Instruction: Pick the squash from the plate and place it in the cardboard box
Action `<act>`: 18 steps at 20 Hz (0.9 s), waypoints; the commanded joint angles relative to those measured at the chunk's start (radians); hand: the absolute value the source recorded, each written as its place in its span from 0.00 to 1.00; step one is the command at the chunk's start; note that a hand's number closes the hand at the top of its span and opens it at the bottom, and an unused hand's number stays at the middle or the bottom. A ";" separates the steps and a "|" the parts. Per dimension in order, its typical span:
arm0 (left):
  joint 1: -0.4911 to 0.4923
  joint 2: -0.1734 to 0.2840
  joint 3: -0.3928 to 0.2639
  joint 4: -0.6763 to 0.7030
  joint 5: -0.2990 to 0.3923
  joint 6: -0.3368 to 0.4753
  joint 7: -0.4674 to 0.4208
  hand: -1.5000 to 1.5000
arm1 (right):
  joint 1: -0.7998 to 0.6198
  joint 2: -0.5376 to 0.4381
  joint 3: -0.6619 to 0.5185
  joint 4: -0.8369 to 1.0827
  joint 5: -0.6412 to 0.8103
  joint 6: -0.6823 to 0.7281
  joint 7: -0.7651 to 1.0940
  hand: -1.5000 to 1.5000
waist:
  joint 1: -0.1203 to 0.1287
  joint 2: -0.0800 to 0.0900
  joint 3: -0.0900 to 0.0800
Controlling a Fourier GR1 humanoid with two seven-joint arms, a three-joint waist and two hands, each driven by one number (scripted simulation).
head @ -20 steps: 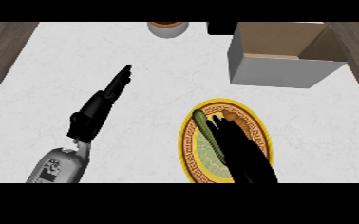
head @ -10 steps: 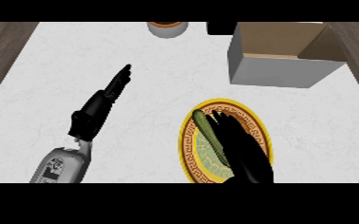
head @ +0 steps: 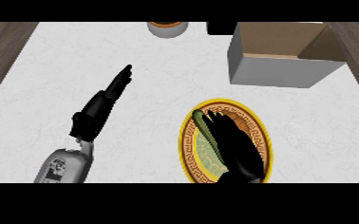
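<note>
Now the right hand [head: 235, 144] covers the squash [head: 203, 123] on the plate [head: 188, 142]; whether its fingers grip, I cannot tell; curl them fully round before lifting toward the box [head: 270, 71]; left hand [head: 101, 107] rests straight-fingered.

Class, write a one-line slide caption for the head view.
Right hand lies over the squash on the plate, cardboard box beyond, left hand open.

Most of the squash [head: 204, 132] is hidden under the right hand [head: 235, 147], so only its green upper end and left edge can be made out; whether it is gripped cannot be told. The right forearm is cut off at the lower edge, as is the plate [head: 261, 129]. Part of a small round container [head: 167, 28] and a dark object [head: 220, 27] are cut off at the top edge.
</note>
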 commanded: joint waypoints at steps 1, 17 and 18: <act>0.053 0.024 0.027 -0.075 0.003 -0.042 0.016 0.50 | 0.007 0.045 0.000 0.087 0.043 -0.028 -0.018 0.00 | 0.002 0.000 0.000; -0.025 -0.065 0.032 -0.067 -0.052 -0.046 0.086 0.50 | -0.019 0.100 -0.062 0.273 0.167 -0.113 -0.084 0.00 | 0.000 0.000 0.000; 0.050 -0.069 0.015 -0.061 -0.068 -0.032 0.028 0.50 | -0.074 0.097 -0.088 0.311 0.150 -0.067 -0.090 0.00 | 0.004 0.000 0.000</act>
